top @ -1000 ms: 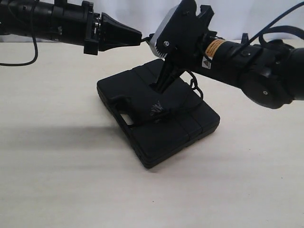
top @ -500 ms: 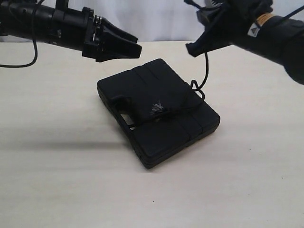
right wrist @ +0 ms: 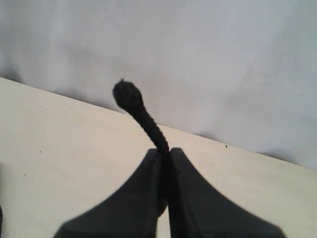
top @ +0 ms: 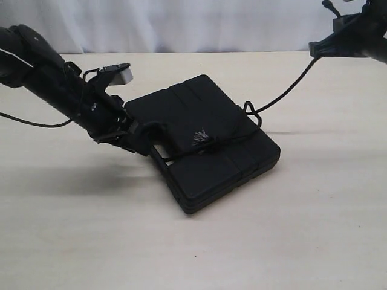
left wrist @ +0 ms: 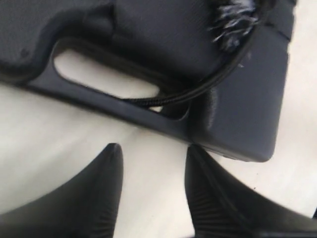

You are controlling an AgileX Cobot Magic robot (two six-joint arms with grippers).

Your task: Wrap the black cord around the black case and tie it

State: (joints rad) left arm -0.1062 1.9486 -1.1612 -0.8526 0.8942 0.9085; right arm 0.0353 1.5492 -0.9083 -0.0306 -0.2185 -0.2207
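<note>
Left gripper [left wrist: 154, 153], jaws apart, sits at the black case's [top: 181, 103] 9 o'clock. Right gripper [right wrist: 166, 153], at 2 o'clock, pinches the black cord [top: 284, 92].

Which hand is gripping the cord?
The right hand, shut on the thin black braided cord; the left hand is open beside the flat black plastic case.

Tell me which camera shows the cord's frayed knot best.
Exterior view: the whole frayed knot sits atop the black case. Left wrist shows it closer but cropped. Right wrist shows only the black cord, pinched.
</note>
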